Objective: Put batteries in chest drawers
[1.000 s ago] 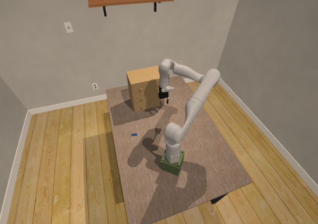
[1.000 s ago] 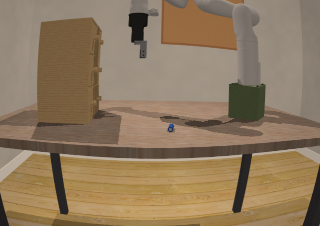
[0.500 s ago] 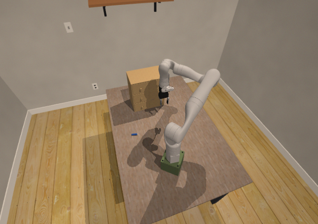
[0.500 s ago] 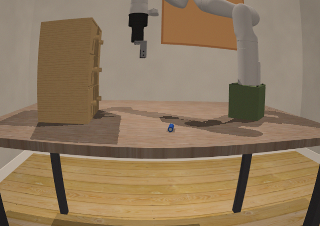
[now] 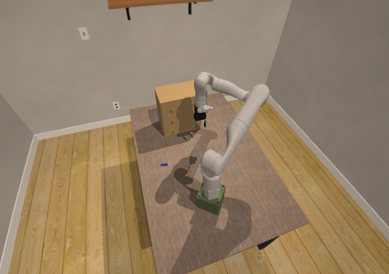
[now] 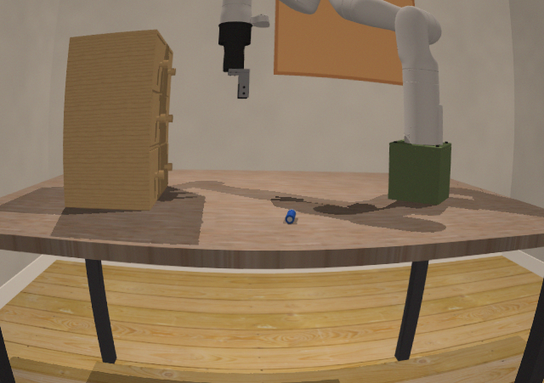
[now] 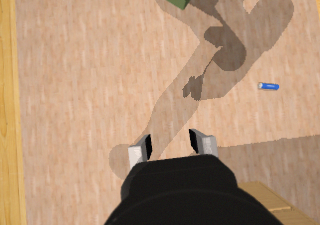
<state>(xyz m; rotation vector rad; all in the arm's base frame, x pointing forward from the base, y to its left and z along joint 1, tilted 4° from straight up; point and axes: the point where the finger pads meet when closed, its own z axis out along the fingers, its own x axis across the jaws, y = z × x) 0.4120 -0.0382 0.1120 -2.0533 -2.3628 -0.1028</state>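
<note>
gripper (image 7: 173, 145) high beside chest (image 6: 110, 120), fingers spread wide, empty. blue aaa battery (image 6: 290, 216) lying well apart; advise descending square across its length, gripping mid-body.

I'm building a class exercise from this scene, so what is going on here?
A single robot arm holds its hand open and empty, high above the table in front of the small chest. The chest's drawers look pushed in. A small blue battery lies on the table, untouched. No nine-volt battery is visible.
</note>
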